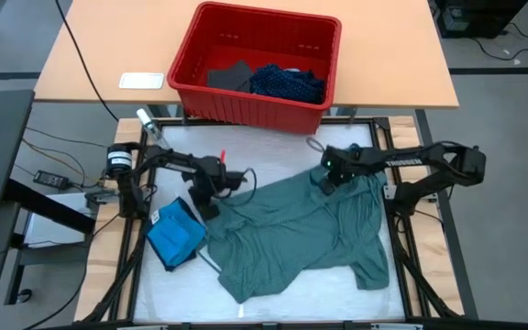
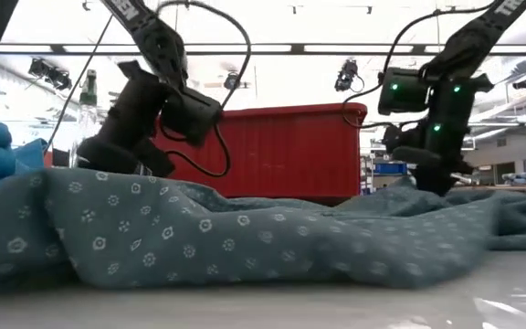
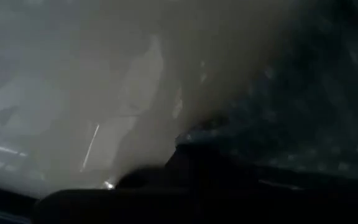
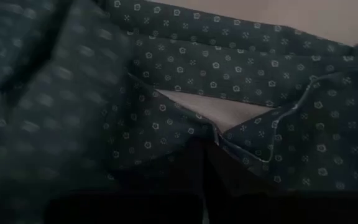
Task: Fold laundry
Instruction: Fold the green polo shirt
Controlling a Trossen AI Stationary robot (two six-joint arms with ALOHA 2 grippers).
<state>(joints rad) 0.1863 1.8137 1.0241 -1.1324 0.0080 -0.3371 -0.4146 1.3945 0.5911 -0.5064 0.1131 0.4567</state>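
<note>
Fingers of both grippers are pressed together, with no gap that we can see, and each pair pinches the same garment. The left gripper (image 1: 211, 203) is low at the left edge of the grey-green shirt (image 1: 305, 229) and holds the cloth there; in its wrist view we see mostly the bare, shiny work surface, with dark, blurred fabric only at the right, so the exact fold it has between the fingers we cannot tell. The right gripper (image 1: 326, 180) is at the far right part of the shirt, and in its wrist view the dark fingers (image 4: 197, 168) close on a hemmed edge of the patterned cloth (image 4: 241, 68). The shirt lies crumpled and spread over the white work surface (image 1: 273, 307), between the two arms, and from the low view it makes a long rumpled ridge (image 2: 245, 238) across the front. Just beside the left gripper, touching the shirt's left edge, lies the bright blue small garment (image 1: 174, 234), folded. Behind the work surface the red bin (image 1: 250, 60) stands on the wooden table (image 1: 383, 55); inside it we see a navy dotted piece (image 1: 287, 84) and a dark piece (image 1: 229, 77) next to it.
</note>
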